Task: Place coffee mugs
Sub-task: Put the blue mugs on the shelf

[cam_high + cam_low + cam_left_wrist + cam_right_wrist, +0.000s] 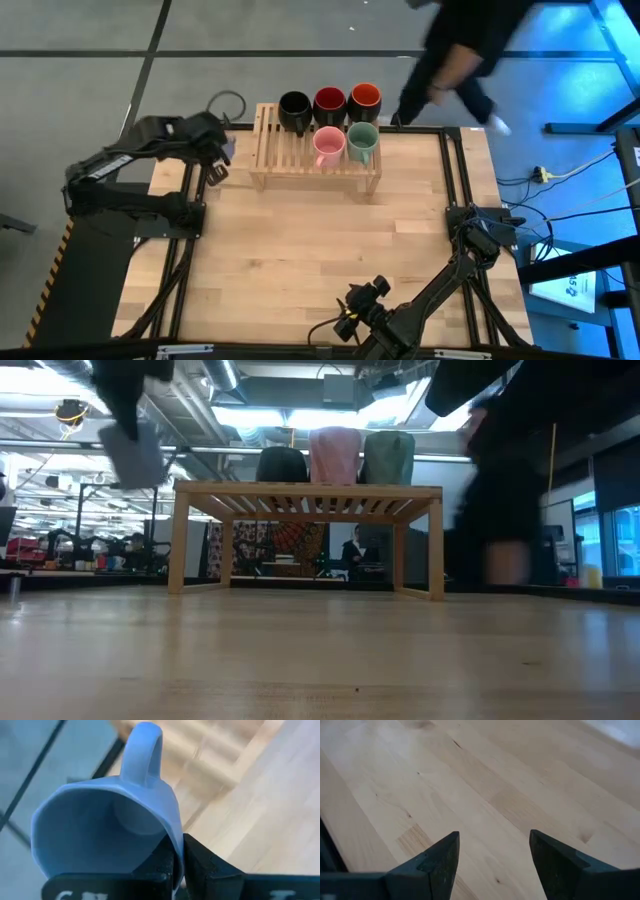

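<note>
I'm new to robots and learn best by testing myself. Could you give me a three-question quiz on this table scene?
1. How many mugs stand on the wooden rack?
2. True or false: the left tool pinches the wall of a lavender mug.
3. The right tool is: A) shut on a mug, B) open over bare table.

Key: 1. Five: black mug, red-inside mug, orange-inside mug, pink mug, green mug. 2. True. 3. B.
</note>
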Action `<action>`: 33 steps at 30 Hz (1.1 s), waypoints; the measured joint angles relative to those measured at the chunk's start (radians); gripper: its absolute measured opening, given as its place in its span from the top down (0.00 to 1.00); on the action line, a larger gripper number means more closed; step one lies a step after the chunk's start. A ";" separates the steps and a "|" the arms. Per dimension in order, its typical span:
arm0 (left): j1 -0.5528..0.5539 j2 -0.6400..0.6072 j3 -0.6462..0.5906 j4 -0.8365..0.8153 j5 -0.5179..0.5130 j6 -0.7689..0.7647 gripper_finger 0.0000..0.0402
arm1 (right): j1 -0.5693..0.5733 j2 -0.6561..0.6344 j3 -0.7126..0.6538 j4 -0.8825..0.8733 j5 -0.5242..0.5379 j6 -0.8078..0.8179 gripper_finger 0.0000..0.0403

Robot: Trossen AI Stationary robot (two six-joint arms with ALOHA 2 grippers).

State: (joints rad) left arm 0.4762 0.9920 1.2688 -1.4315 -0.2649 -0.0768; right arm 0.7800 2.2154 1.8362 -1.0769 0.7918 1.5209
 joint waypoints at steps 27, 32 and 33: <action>-0.343 0.397 0.440 0.012 0.079 0.816 0.97 | -0.021 0.000 0.000 -0.008 -0.093 -0.009 0.44; -0.336 0.476 0.440 0.011 0.099 0.948 0.97 | -0.021 0.000 0.000 0.010 -0.085 -0.009 0.44; -0.332 0.491 0.440 0.011 0.102 0.954 0.97 | -0.021 0.000 0.000 0.010 -0.084 -0.009 0.44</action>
State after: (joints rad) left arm 0.1445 1.4829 1.7084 -1.4204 -0.1631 0.8769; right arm 0.7589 2.2154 1.8362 -1.0668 0.7077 1.5120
